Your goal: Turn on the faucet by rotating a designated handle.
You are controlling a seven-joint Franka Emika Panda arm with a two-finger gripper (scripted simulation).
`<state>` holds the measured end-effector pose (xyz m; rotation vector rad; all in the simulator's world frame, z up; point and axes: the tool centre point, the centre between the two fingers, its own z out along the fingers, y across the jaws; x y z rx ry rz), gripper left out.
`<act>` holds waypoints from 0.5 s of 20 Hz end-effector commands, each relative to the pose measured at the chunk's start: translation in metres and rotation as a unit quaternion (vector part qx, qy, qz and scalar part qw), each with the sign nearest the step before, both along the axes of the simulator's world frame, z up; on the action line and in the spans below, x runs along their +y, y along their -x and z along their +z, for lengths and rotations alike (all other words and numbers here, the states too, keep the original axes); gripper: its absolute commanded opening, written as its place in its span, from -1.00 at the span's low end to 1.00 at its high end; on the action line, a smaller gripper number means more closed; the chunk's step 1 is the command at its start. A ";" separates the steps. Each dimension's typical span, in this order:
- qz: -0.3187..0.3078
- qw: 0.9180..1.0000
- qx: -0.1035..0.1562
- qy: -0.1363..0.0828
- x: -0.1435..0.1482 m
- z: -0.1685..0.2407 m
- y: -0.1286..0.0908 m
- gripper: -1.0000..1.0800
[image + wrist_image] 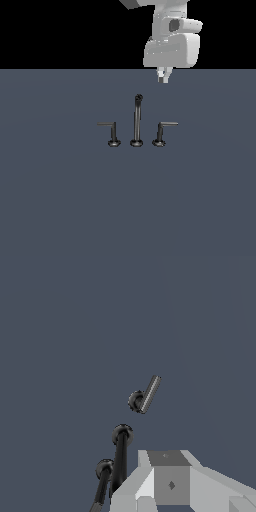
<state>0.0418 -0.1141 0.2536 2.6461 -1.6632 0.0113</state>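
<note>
Nearest, bare floor: the flat grey surface [60, 210] lies bare in front of the fixture in the exterior view.
Faucet set: the faucet [136, 127] stands mid-scene as three separate pieces in a row, each on a round base.
Designated handle: the handle [163, 131] is the short L-shaped lever on the exterior view's right, thin arm pointing to that view's right; its post rises from the base and the arm runs level.
Mirror lever: the left lever [110, 132] points the opposite way and should be left alone.
Spout: the spout post [137, 120] stands taller, between the two levers, near both.
Gripper: the gripper [163, 76] hangs above and behind the handle, well apart from it, touching nothing; the fingers look close together with nothing between them, though whether they are fully closed I cannot tell.
Wrist view: one lever [145, 395] shows clear ahead, the spout top [122, 434] closer in.
Step in hand: approach, by my judgement; rotation not yet begun.
Doing it well: descend beside the lever's thin arm near its free end, away from the spout, and push sideways around the post rather than downward.
Risk: clipping the tall spout on the way in.
</note>
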 end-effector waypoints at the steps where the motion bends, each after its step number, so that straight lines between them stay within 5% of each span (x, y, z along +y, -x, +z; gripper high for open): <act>1: -0.035 0.999 -0.001 -0.001 -0.008 -0.025 -0.011 -1.00; 10: -0.142 0.990 -0.002 -0.006 -0.033 -0.108 -0.034 -1.00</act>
